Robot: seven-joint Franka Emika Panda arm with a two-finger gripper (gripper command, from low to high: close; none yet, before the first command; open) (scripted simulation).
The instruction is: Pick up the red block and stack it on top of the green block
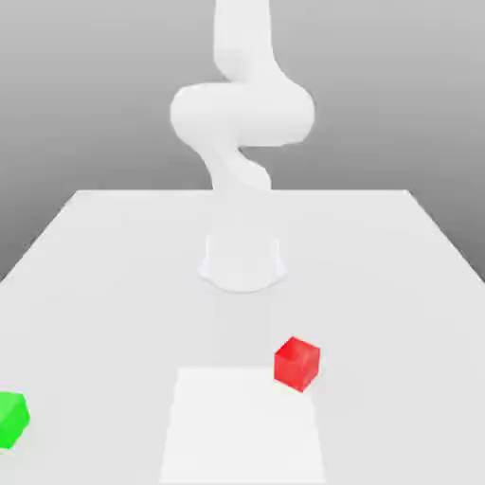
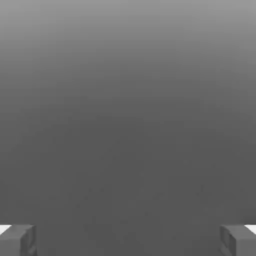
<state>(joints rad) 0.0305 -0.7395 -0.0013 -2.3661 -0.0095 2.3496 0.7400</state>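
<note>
The pale surface (image 1: pixel 114 284) spreads wide across the exterior view, narrowing toward its far edge against a grey backdrop. A slightly brighter rectangular patch (image 1: pixel 242 426) lies on its near part, reaching down to the bottom edge of that view.

The white arm (image 1: pixel 242 114) rises from a round base (image 1: pixel 242 260) set near the middle of the surface; its links curl in an S-shape above the base and run up out of the top of the exterior view.

The red block (image 1: pixel 297 363) sits on the surface in front of the base, toward the exterior view's right, just at the far right corner of the brighter patch. It rests flat, turned so that one corner faces the camera.

The green block (image 1: pixel 12 419) sits on the surface well apart from the red one, at the exterior view's left edge and a little nearer the camera, partly cut off by the frame.

In the hand view the end effector (image 2: pixel 128 240) faces plain grey background, its two grey fingers (image 2: pixel 17 240) standing wide apart with nothing between them
</note>
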